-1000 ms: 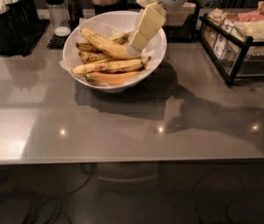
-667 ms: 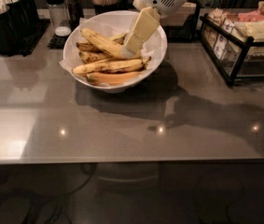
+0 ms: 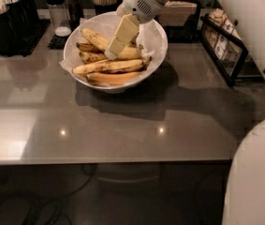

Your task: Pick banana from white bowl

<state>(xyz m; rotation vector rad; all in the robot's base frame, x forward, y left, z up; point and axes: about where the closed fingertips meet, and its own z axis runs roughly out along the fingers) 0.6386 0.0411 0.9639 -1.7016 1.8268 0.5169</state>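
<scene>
My pincer (image 3: 115, 47) hangs above the bananas in the white bowl (image 3: 156, 50), at the far end of the grey counter (image 3: 122, 125). I cannot tell if it is apart or together.

The banana (image 3: 108, 67) I want is the long, fat, yellow one with brown spots. It lies on its side across the middle of the bowl. My pincer tip is just on the far side of it, and I cannot tell if they touch. A pale orange banana (image 3: 113, 78) lies right next to it on the near side. Small brown bananas (image 3: 91, 56) sit at the far left.

I think it is light and soft, and it will squash if I pinch hard. I should take it gently around its fat middle, across the short way.
</scene>
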